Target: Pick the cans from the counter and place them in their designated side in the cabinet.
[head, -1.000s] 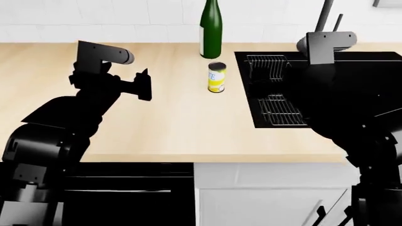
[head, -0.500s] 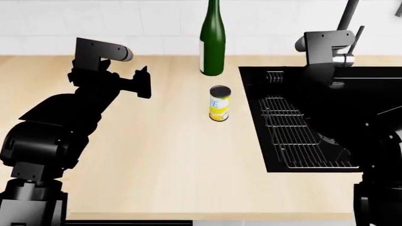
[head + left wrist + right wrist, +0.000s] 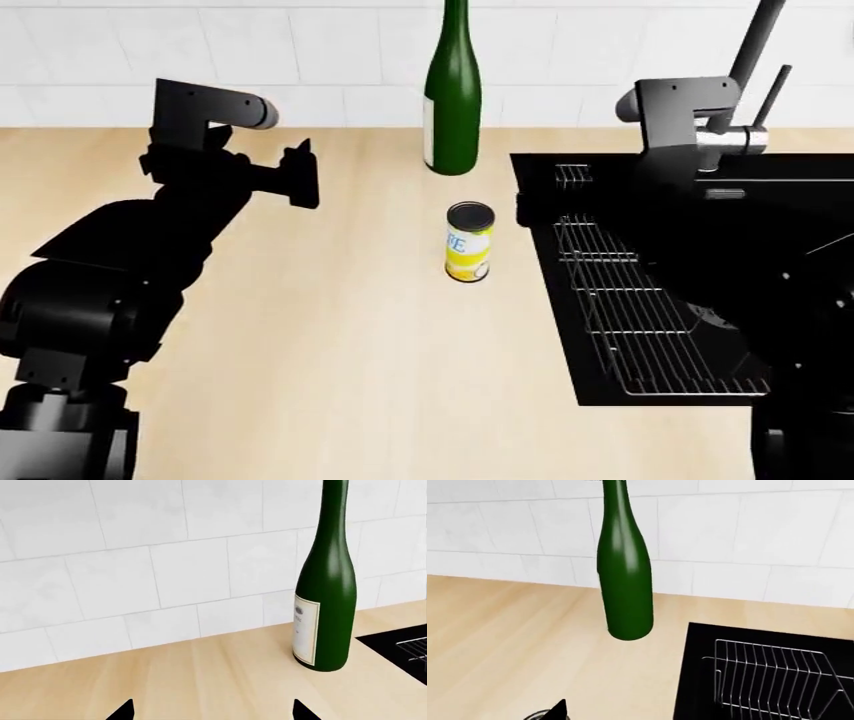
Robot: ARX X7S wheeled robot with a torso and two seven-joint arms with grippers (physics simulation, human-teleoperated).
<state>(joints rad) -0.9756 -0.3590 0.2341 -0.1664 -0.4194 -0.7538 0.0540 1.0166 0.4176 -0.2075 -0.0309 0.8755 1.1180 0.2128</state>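
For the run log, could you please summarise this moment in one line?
phase: approach | can: upright on counter | left end effector: empty, apart | bottle: behind can

Can [image 3: 469, 241] on counter [image 3: 334, 360], btwn bottle [image 3: 451, 95] behind & sink [image 3: 667, 300] right.

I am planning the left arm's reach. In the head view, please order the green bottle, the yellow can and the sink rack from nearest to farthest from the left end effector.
1. Green bottle, upright at the counter's back, right of the left end effector.
2. Yellow can, mid-counter, slightly farther; close to the bottle's rank.
3. Sink rack, inside the black sink, clearly farthest.
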